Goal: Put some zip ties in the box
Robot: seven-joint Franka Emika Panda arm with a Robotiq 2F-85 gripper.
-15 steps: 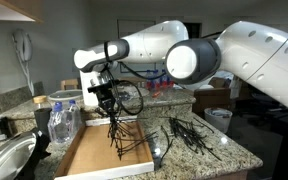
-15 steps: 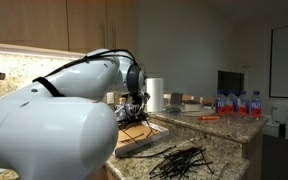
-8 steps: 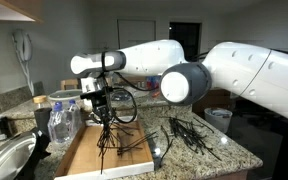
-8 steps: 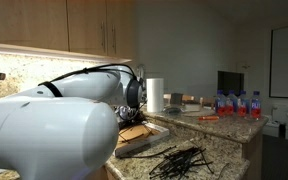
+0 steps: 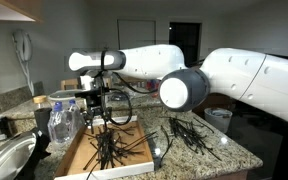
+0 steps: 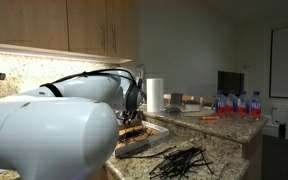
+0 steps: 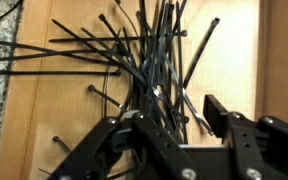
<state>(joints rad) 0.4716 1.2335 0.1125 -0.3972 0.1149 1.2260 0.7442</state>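
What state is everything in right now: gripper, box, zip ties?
Box: open-topped, flat on the counter.
Zip ties in box: loose, lying tangled.
Zip ties on counter: loose pile, outside box.
Gripper: open, above the box.

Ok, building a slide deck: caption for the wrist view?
Open black gripper above black plastic zip ties piled in a shallow brown box.

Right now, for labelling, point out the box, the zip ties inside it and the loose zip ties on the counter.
box [image 5: 77, 151]: in an exterior view, bare floor.
zip ties in box [image 7: 149, 60]: wrist view, bundle's middle.
loose zip ties [image 5: 191, 136]: in an exterior view, pile's centre.
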